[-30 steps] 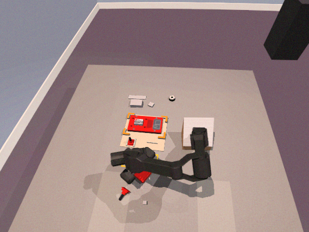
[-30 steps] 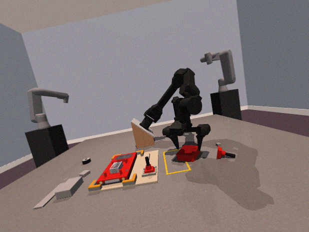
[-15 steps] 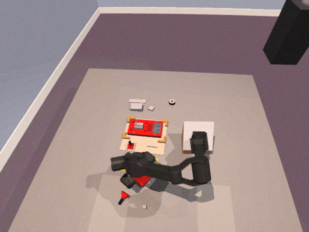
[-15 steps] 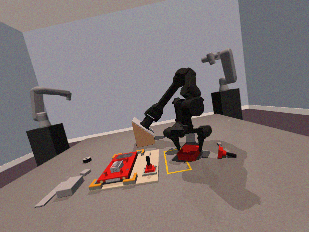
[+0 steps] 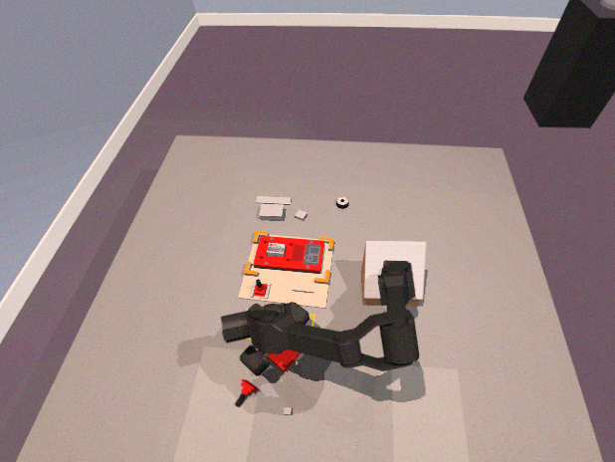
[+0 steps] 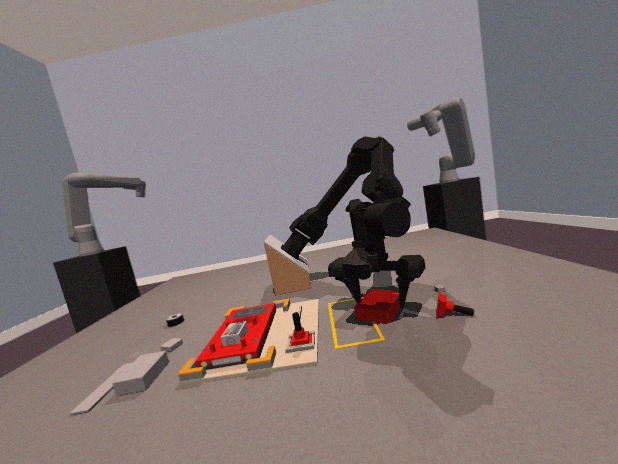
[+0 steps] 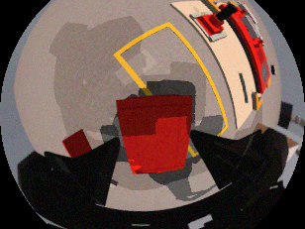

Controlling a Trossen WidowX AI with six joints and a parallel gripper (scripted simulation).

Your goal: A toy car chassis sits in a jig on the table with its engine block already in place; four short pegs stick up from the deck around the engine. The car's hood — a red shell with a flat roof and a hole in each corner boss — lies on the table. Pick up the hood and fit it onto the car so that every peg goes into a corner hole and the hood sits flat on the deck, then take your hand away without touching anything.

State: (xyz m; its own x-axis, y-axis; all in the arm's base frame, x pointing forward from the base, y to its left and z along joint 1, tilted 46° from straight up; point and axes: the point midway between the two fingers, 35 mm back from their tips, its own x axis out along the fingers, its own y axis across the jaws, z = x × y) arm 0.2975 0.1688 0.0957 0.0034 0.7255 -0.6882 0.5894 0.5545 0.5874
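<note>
The gripper's fingers [image 6: 378, 295] stand wide, one on either side of the red hood [image 5: 284, 358] [image 6: 378, 305] [image 7: 155, 135], holding nothing. Between them, the hood lies roof up, its long axis running lengthwise between the fingers rather than from one to the other, and askew to the yellow outline [image 6: 359, 343] [image 7: 144, 39]. Its narrower end points back toward the gripper's body in the wrist view. Well apart from the fingers, the chassis [image 5: 307, 263] [image 6: 260, 327] [image 7: 254, 63] sits in its jig.

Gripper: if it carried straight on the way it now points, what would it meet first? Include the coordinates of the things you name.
Most likely the red hood [image 5: 284, 359] [image 6: 378, 306] [image 7: 155, 135], lying beneath the open gripper [image 6: 380, 303] [image 7: 155, 135]; the fingers might pass either side and reach the table first, as depth is unclear.
</note>
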